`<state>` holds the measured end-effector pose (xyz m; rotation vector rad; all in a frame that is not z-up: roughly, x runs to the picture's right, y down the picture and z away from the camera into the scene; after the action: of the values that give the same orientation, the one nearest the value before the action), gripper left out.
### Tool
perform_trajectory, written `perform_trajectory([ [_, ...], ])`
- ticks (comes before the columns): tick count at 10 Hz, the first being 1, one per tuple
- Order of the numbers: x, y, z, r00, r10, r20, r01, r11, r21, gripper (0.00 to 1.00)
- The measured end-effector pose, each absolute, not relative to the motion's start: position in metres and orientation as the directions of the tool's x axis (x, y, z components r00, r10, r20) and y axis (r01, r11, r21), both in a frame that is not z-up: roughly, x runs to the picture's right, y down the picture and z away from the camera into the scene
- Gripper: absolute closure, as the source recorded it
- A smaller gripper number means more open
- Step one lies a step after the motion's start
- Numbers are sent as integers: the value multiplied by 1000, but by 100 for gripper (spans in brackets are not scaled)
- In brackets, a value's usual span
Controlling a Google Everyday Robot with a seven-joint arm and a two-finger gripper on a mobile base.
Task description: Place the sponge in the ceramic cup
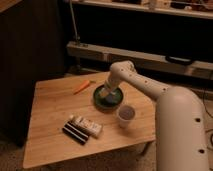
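Observation:
The ceramic cup [125, 115] is a small white cylinder standing upright on the wooden table [50, 112], just right of and in front of the round green plate [116, 101]. My gripper [104, 93] hangs low over the left part of that plate, at the end of the white arm [145, 89] reaching in from the lower right. It is about a hand's width up and left of the cup. I cannot make out the sponge; the gripper hides the spot on the plate beneath it.
An orange carrot-like stick [81, 87] lies at the table's back, left of the plate. A white packet [88, 125] and a dark flat bar [75, 133] lie side by side near the front. The arm's bulky white body [180, 135] fills the right side.

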<state>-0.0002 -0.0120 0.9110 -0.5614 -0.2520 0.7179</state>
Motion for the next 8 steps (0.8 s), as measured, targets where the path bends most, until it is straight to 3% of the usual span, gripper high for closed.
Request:
perform_trajectory([
  [5,19,-93,807,612,743,273,-543,645,-538,100],
  [8,67,-86,748,479,794,375,-554,605,-572,100],
])
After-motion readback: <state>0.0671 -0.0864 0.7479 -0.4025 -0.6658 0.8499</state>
